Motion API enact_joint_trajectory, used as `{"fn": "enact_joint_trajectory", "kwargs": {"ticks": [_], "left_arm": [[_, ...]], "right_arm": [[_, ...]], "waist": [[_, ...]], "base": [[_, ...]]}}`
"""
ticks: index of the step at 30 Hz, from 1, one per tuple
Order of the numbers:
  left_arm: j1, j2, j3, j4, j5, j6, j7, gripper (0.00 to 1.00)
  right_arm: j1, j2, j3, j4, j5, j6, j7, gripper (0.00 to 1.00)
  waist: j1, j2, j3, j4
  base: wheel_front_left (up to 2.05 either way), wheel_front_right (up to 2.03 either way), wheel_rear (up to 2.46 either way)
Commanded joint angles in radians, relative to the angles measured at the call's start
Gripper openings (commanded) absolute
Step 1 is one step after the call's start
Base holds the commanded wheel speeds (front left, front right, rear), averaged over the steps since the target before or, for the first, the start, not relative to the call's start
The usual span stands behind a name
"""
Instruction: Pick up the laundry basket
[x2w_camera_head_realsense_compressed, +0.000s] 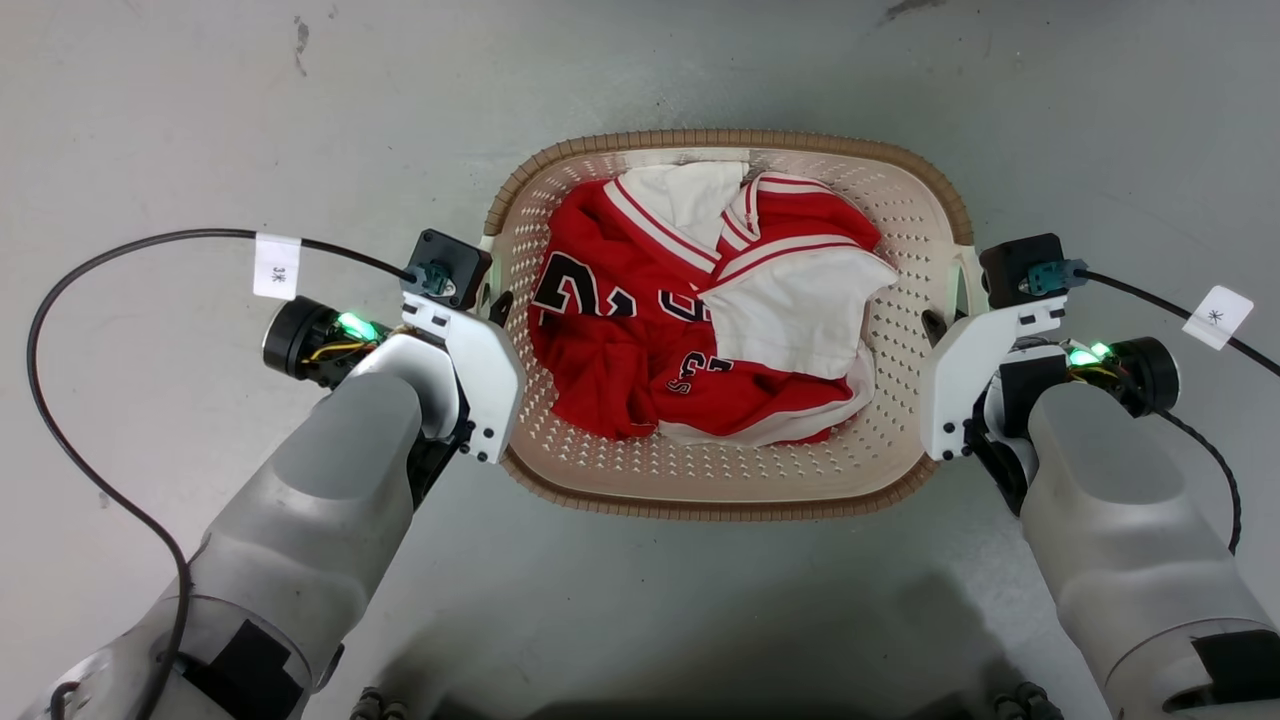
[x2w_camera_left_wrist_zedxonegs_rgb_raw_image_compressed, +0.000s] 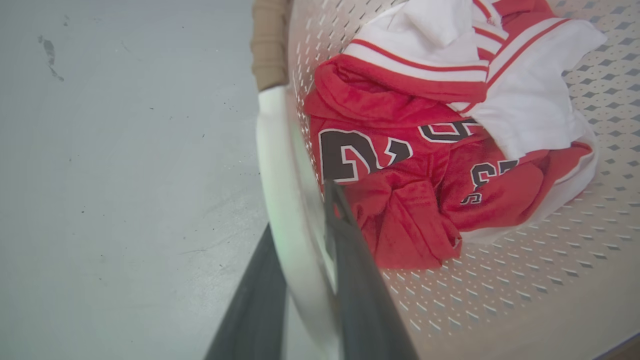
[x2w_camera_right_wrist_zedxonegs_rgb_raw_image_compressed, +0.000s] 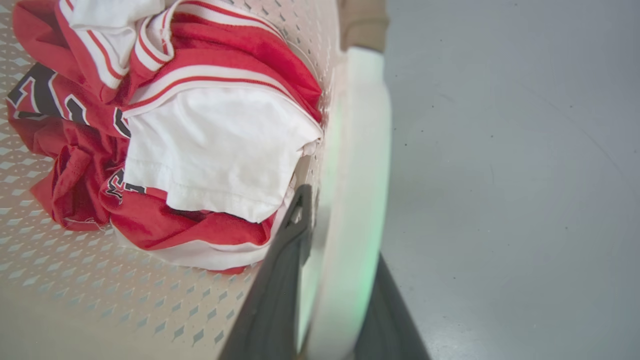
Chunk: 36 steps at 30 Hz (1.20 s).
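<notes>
The laundry basket (x2w_camera_head_realsense_compressed: 720, 508) sits on the grey floor straight ahead, cream and perforated with a brown woven-look rim. Red and white jerseys (x2w_camera_head_realsense_compressed: 700, 310) lie crumpled inside it. My left gripper (x2w_camera_head_realsense_compressed: 497, 305) is at the basket's left side. In the left wrist view its two dark fingers (x2w_camera_left_wrist_zedxonegs_rgb_raw_image_compressed: 357, 280) straddle the white side handle (x2w_camera_left_wrist_zedxonegs_rgb_raw_image_compressed: 280, 165) and press against it. My right gripper (x2w_camera_head_realsense_compressed: 935, 325) is at the opposite side, its fingers (x2w_camera_right_wrist_zedxonegs_rgb_raw_image_compressed: 280, 280) closed the same way on the right white handle (x2w_camera_right_wrist_zedxonegs_rgb_raw_image_compressed: 355, 150).
Bare grey floor (x2w_camera_head_realsense_compressed: 200, 120) surrounds the basket on all sides. A black cable (x2w_camera_head_realsense_compressed: 120, 250) with a white tag loops out to the left of my left wrist. A second tagged cable (x2w_camera_head_realsense_compressed: 1180, 310) trails off to the right.
</notes>
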Motion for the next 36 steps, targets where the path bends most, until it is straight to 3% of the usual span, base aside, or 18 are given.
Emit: {"fn": "enact_joint_trajectory", "kwargs": {"ticks": [1,8,21,36], "left_arm": [[-0.007,0.012,-0.014,0.002,-0.003,-0.004,-0.002,0.00],[0.032,0.009,-0.075,-0.016,-0.076,-0.006,0.010,0.00],[0.119,0.047,-0.232,-0.102,-0.236,-0.008,0.125,0.00],[0.157,0.173,-0.337,-0.260,-0.429,-0.008,0.323,0.00]], "right_arm": [[-0.015,-0.008,0.002,0.007,-0.010,-0.002,0.004,0.00],[0.019,-0.009,0.007,0.031,0.002,-0.002,0.021,0.00],[0.089,-0.007,0.129,0.060,0.091,-0.001,0.232,0.00],[0.170,-0.007,0.404,-0.004,0.308,-0.001,0.568,0.00]], "waist": [[0.0000,0.0000,-0.002,0.001],[0.0000,0.0000,-0.078,-0.002],[0.0000,0.0000,-0.335,-0.010],[0.0000,0.0000,-0.637,-0.038]], "base": [[0.00,0.00,0.00],[0.00,0.00,0.00],[0.00,0.00,0.00],[0.00,0.00,0.00]]}}
